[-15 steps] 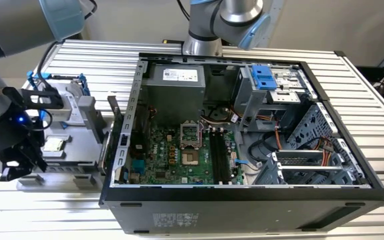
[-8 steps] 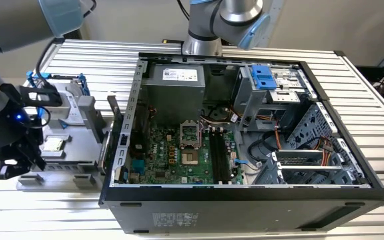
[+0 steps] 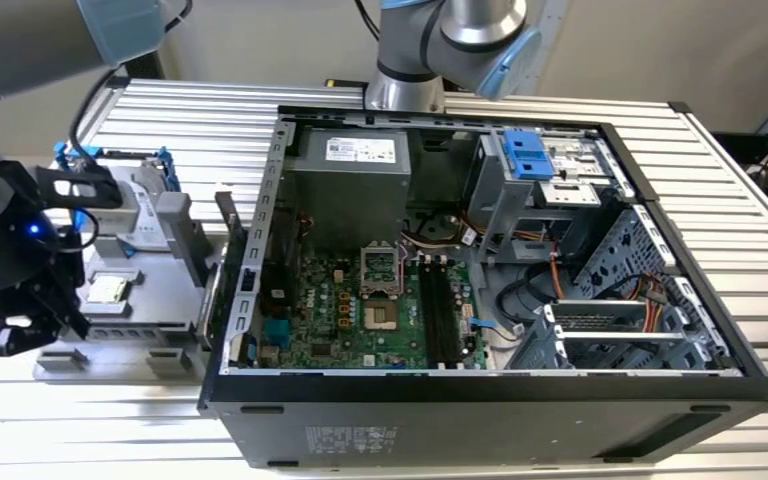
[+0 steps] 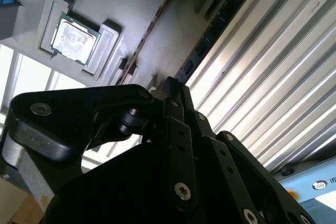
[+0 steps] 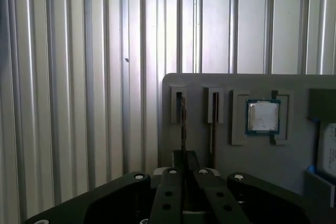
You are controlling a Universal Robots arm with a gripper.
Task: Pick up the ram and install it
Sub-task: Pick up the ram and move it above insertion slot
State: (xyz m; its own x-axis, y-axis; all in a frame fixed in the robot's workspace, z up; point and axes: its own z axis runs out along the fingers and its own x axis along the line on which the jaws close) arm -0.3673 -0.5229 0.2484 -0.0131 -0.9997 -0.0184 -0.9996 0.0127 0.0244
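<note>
Gripper [image 5: 184,157] drawn narrow, clamped on the middle of the ram [image 5: 182,124]. Hangs at the exterior view's left, over a grey tray [image 5: 247,171], beside the open case [image 3: 491,405]. Ram on edge above an empty tray slot close to the tray's corner, dark blue-green along its length in the second wrist view. Just beside it, a second stick [image 5: 212,124] in its own slot, then a chip [image 5: 262,116] in a square recess. Under the tray, a ribbed metal surface [image 5: 79,103]. Well apart from the ram, inside the case, a green board [image 3: 344,310] with long black slots [image 3: 440,310].
</note>
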